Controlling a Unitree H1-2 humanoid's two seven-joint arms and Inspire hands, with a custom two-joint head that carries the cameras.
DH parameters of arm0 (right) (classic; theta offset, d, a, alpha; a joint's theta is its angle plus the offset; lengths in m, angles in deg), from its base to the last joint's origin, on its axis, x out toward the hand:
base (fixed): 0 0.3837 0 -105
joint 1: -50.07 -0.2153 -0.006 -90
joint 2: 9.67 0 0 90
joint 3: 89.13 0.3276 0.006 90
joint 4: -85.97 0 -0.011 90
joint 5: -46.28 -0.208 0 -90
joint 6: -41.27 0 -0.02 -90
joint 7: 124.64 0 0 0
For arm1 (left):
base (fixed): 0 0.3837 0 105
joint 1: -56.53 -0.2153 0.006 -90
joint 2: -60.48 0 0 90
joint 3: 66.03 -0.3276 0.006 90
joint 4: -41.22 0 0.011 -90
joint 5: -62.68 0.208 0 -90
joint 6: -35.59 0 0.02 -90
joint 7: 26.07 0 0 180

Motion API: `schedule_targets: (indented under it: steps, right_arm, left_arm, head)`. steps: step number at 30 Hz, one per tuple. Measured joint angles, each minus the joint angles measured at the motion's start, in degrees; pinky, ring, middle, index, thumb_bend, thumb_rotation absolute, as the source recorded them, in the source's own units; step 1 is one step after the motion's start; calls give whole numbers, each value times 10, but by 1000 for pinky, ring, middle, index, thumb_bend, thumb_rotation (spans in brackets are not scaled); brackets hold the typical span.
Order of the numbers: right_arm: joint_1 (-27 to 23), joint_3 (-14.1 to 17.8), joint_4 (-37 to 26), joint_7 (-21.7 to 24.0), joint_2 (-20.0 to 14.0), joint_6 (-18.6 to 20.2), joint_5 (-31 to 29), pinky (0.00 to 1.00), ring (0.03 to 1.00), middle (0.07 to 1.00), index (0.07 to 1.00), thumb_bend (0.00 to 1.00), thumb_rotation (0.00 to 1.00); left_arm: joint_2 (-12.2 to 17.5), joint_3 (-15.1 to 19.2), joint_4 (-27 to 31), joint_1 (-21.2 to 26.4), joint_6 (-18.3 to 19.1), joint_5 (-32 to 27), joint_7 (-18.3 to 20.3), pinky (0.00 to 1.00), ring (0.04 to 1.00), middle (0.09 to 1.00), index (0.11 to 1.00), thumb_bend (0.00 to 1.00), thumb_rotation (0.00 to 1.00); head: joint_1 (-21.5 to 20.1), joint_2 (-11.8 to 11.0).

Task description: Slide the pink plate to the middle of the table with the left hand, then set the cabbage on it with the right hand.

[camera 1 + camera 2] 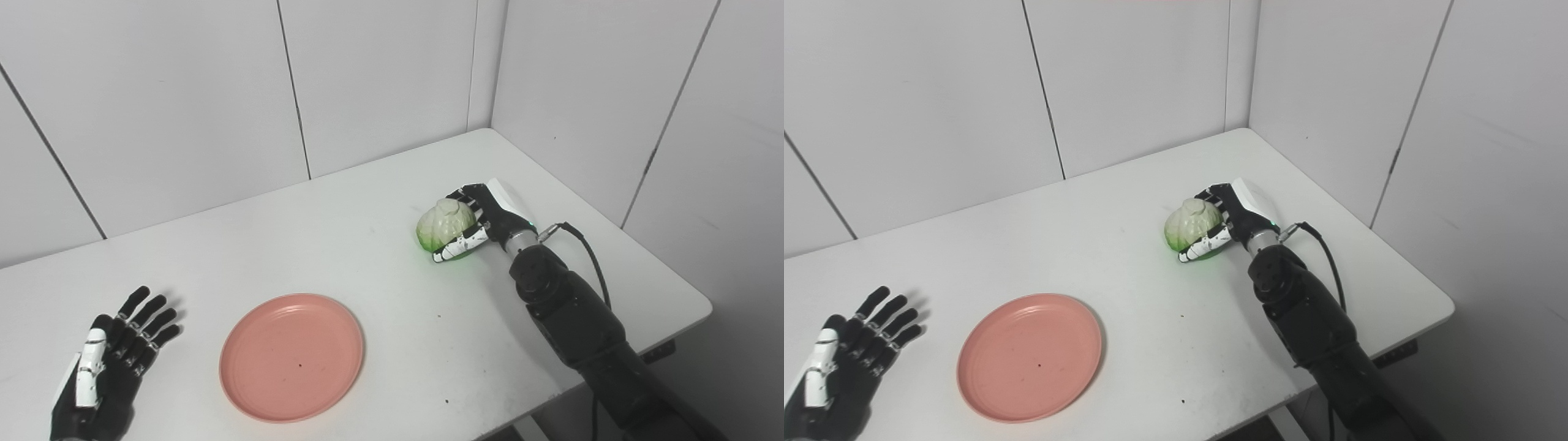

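A pink plate (291, 356) lies flat and bare on the white table (343, 245), near the front edge and a little left of centre. The cabbage (444, 223), pale with a green base, rests on the table at the right. My right hand (481, 222) is wrapped around it from the right side, thumb across its front and fingers over its far side, so it is shut on the cabbage. My left hand (116, 355) lies open, fingers spread, on the table at the front left, a short gap left of the plate.
White wall panels close off the back and the right side of the table. A black cable (588, 251) loops from the right wrist over the table's right part. The table's right corner (704, 303) and front edge are close to the right forearm.
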Motion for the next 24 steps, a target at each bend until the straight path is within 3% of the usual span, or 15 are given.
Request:
schedule_targets:
  steps: [12, 24]
  right_arm:
    - [13, 14, -97, 4, 13, 11, -9, 340, 397, 437, 528, 525, 0]
    - [-5, -6, -206, 53, 27, 34, -11, 336, 408, 455, 522, 525, 0]
  left_arm:
    - [-6, -9, 16, -8, 0, 5, -20, 857, 873, 894, 889, 498, 998]
    - [-35, -25, 46, -18, 0, 33, -65, 855, 876, 901, 898, 485, 1000]
  head:
    - [27, -2]
    - [74, 2]
